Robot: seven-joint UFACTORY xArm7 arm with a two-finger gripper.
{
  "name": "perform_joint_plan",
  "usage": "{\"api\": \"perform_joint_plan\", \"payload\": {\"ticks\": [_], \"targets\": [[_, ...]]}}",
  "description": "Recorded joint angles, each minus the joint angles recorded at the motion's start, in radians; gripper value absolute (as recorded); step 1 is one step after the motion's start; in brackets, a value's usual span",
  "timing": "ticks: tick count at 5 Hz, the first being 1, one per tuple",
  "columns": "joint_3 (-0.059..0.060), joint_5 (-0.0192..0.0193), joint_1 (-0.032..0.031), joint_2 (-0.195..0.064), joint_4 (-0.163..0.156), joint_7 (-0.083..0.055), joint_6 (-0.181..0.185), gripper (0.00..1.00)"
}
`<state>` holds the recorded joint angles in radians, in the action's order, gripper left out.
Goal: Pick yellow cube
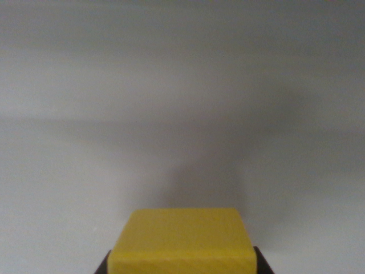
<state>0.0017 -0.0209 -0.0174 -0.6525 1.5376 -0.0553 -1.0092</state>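
Wrist view, close above cube, facing grey surface

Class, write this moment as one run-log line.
view: wrist | yellow cube bottom centre | dark tool parts flank both sides | surface plain grey

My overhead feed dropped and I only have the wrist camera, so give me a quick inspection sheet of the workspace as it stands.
Surface: plain pale grey, blurred, with a soft shadow above the cube.
Job's things: yellow cube at the bottom centre, top face showing, cut off by the frame edge.
Clutter: nothing seen.
End effector: only dark corners show on either side of the cube; the cube sits between them, but contact and grip cannot be judged.
Cables: nothing seen.
Surroundings: nothing seen beyond the grey surface.
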Motion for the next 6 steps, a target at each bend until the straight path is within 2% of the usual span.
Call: {"api": "perform_joint_plan", "payload": {"ticks": [1,2,3,4,5,6], "targets": [[0.000,0.0002,0.0001,0.014,0.020,0.001,-0.034,1.00],[0.000,0.0002,0.0001,0.014,0.020,0.001,-0.034,1.00],[0.000,0.0005,0.0001,0.031,0.042,0.001,-0.074,1.00],[0.000,0.0005,0.0001,0.031,0.042,0.001,-0.074,1.00],[0.000,0.0008,0.0002,0.049,0.066,0.002,-0.115,1.00],[0.000,0.0008,0.0002,0.049,0.066,0.002,-0.115,1.00]]}}
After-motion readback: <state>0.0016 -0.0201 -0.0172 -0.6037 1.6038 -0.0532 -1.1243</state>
